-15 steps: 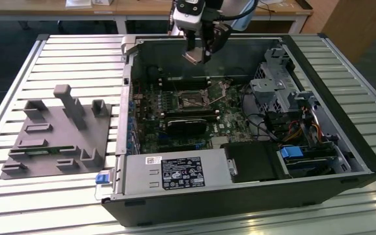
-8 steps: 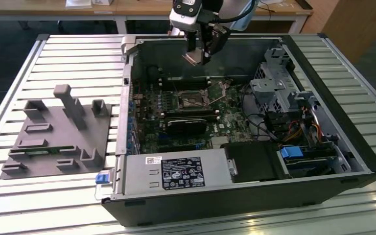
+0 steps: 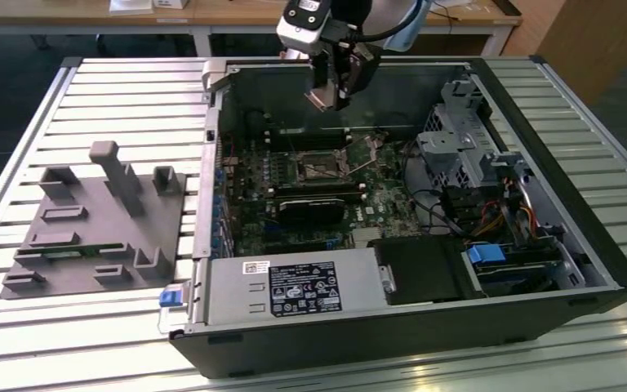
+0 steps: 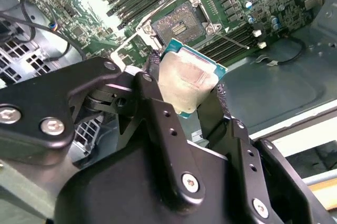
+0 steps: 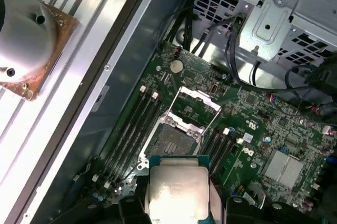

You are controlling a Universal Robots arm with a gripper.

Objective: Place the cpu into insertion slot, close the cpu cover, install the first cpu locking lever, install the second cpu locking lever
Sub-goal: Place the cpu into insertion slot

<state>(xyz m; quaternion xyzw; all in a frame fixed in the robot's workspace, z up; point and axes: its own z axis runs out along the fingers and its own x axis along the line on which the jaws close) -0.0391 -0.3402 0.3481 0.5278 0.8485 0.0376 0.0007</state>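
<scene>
Clearly the first step was in hand: the cpu [image 4: 190, 79] was clamped by its edges between the two black fingers [image 4: 154, 79] of the gripper [image 3: 333, 96], not yet set down. In the exterior view the gripper hung over the open computer case [image 3: 586, 273], above the motherboard [image 3: 291, 192] and well clear of it. In both wrist views the chip sat tilted, its dull metal top towards the cameras, with the insertion slot [image 5: 171, 143] bare beyond it. The cpu cover [image 5: 199, 98] stood swung up from one edge of the slot, so nothing lay over the contact field. Neither locking step looked begun.

Seating the chip would, I judged, call for bringing it flat and square to the slot's frame — corners matched — then a gentle, straight descent, since any skew could bear on the fine contacts.
</scene>
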